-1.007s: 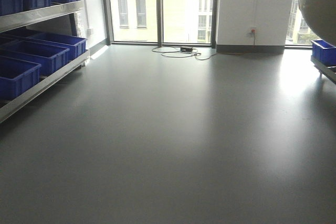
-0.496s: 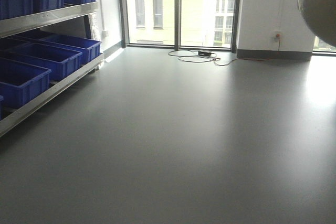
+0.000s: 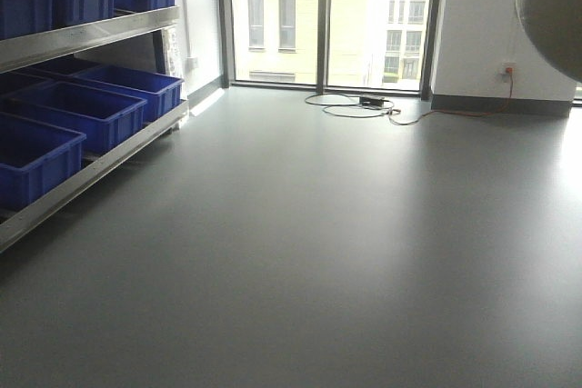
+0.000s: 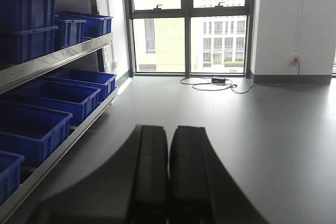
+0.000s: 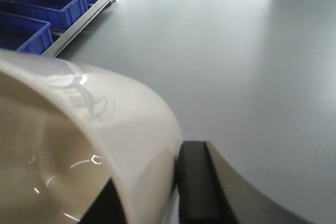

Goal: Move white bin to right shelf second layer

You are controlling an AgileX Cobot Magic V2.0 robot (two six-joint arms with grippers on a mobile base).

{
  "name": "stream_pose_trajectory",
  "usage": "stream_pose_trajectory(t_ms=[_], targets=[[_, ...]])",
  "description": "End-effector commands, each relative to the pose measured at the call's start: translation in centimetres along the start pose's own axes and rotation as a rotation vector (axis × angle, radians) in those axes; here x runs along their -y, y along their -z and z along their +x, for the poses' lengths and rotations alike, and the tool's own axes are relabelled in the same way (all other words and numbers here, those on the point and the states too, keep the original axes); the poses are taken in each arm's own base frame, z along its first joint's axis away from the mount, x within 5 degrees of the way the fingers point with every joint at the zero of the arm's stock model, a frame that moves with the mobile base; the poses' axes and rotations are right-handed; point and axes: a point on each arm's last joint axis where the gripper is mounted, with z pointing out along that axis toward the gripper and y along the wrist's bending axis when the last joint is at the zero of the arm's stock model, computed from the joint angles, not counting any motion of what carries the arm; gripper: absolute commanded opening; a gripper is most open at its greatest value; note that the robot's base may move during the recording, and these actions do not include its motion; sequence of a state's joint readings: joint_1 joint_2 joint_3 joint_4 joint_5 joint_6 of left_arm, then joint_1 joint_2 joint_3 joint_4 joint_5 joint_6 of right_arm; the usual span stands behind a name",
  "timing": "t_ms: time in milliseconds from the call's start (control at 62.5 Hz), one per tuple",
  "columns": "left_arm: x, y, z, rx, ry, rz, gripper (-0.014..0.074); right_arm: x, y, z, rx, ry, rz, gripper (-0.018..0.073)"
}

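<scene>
The white bin (image 5: pixel 79 129) fills the left of the right wrist view, glossy and cream-white, with its mouth turned toward the camera. My right gripper (image 5: pixel 152 192) is shut on the bin's wall, one black finger (image 5: pixel 194 182) outside and the other inside the tub. In the front view the bin (image 3: pixel 555 6) shows as a pale curved shape at the top right corner. My left gripper (image 4: pixel 168 129) is shut and holds nothing, its two black fingers pressed together above the grey floor. The right shelf second layer is out of view.
A steel rack (image 3: pixel 82 34) runs along the left wall, loaded with blue crates (image 3: pixel 86 111) on two levels. Tall windows (image 3: pixel 327 24) stand at the far end. A cable and a small box (image 3: pixel 364 102) lie on the grey floor below them.
In the front view the whole room has slid to the right: windows and cable sit further right, more of the left rack shows, and the blue crate at the right edge has left the frame.
</scene>
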State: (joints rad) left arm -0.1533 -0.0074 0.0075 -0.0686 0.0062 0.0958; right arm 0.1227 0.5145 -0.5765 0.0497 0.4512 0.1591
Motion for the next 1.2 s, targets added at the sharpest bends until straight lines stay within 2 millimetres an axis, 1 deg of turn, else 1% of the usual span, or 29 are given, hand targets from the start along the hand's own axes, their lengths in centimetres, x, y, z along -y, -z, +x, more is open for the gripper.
stream_pose_trajectory(t_ms=[0, 1183], targets=[[-0.03, 0.05, 0.27, 0.066, 0.013, -0.004, 0.0085, -0.27, 0.47, -1.86, 0.134, -0.004, -0.016, 0.0056], [-0.03, 0.05, 0.27, 0.066, 0.013, -0.004, 0.0085, -0.27, 0.47, -1.86, 0.134, -0.004, -0.016, 0.0056]])
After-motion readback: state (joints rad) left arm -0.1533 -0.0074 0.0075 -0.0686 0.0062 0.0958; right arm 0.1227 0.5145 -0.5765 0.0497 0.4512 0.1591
